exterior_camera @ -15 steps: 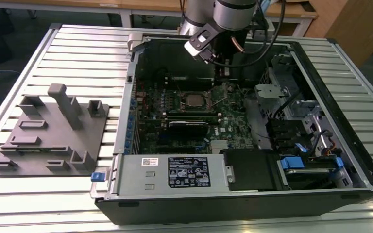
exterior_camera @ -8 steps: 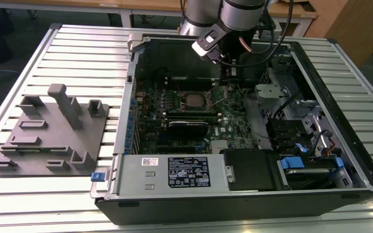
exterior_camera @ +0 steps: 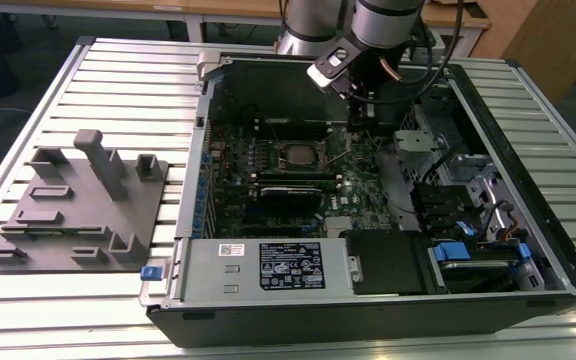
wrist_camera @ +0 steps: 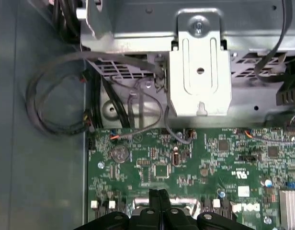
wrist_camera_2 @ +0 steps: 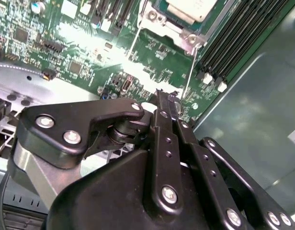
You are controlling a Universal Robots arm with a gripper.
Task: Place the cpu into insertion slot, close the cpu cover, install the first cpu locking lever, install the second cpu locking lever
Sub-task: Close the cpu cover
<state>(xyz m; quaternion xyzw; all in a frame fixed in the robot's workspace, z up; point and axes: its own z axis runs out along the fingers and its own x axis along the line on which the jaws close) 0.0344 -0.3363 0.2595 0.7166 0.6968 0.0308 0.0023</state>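
Slatted silver metal worktop (exterior_camera: 88,75) carries an open black computer case (exterior_camera: 368,326) with a green motherboard (exterior_camera: 358,193) inside, and its small square silver-rimmed insertion slot (exterior_camera: 280,157) is the landmark. The dull silver-grey square cpu (wrist_camera_2: 190,7) already sits in that slot, and the thin silver cpu cover frame (wrist_camera_2: 169,28) appears to lie flat around it. Two thin wire locking levers (wrist_camera_2: 189,72) run out from the slot's corners, seemingly not yet latched, so I judge the first lever step to be in hand. The black pincer (wrist_camera_2: 163,96) hangs near the slot, just beside the free end of one lever, its fingers pressed together on nothing. Latching calls for the tips to bear on that wire, press it down and tuck it under its catch beside the slot.
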